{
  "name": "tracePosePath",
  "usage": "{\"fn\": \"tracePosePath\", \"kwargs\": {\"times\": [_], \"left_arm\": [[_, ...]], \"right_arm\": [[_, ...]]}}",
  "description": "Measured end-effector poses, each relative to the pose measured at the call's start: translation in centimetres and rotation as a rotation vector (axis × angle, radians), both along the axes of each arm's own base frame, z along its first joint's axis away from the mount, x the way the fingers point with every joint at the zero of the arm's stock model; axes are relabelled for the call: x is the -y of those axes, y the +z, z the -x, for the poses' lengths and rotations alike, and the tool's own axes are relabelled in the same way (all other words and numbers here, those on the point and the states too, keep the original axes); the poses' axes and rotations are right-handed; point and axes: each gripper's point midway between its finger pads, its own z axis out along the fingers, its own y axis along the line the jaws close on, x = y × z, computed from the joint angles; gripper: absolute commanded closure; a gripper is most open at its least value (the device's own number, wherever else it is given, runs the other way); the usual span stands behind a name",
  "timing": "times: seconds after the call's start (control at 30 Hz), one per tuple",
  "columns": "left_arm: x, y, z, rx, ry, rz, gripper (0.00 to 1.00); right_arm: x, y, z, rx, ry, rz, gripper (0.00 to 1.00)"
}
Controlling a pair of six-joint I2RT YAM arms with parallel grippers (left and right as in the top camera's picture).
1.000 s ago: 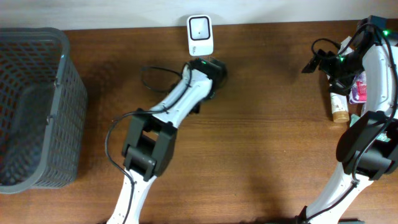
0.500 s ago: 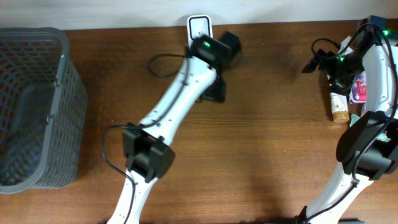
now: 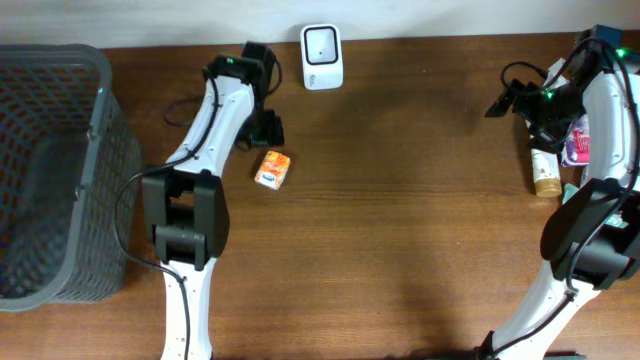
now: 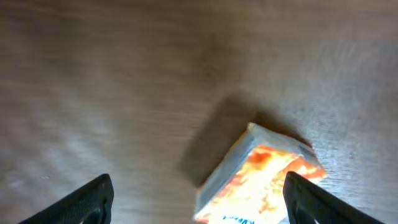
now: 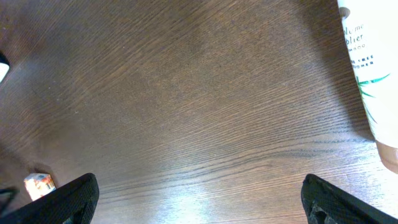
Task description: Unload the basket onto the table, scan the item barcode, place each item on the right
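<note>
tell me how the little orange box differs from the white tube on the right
The orange box is a short carton with orange print; the white tube is long, round, with a tan cap. The box lies alone on open table; the tube lies beside a pink pack at the right edge. Both rest on the wood, neither held.

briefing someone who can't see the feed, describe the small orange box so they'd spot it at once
On the wooden table, find the white scanner at the back edge. The small box lies on bare wood just in front of it, towards the grey basket. It is the only orange thing on that side.
</note>
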Motion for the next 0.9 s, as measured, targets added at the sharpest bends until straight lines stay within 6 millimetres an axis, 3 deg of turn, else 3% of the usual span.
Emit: {"fn": "tracePosePath", "kwargs": {"times": [0.07,0.2,0.37,0.43,0.67,0.7,0.8,0.9], "left_arm": [[0.6,-2.2,1.5,-0.062,-0.023,0.044,0.30],[1.2,-3.6,2.4,-0.088,-0.038,0.084,0.59],[1.7,-3.6,3.0,-0.103,-0.055,0.113,0.76],[2.0,-3.7,3.0,-0.107,-0.071,0.136,1.00],[1.9,-2.8,4.2,-0.163,-0.085,0.142,1.00],[1.9,-1.8,4.2,-0.168,-0.086,0.140,1.00],[2.3,2.9,1.1,-0.040,-0.097,0.146,1.00],[0.4,7.8,-0.4,0.094,-0.079,-0.007,1.00]], "right_arm": [[0.0,0.0,0.0,-0.001,0.000,0.000,0.01],[0.0,0.0,0.0,0.000,0.000,0.000,0.02],[0.0,0.0,0.0,0.000,0.000,0.000,0.01],[0.0,0.0,0.0,0.000,0.000,0.000,0.01],[0.0,0.0,0.0,-0.002,0.000,-0.001,0.01],[0.0,0.0,0.0,-0.001,0.000,0.000,0.01],[0.0,0.0,0.0,0.000,0.000,0.000,0.01],[0.0,0.0,0.0,0.000,0.000,0.000,0.01]]}}
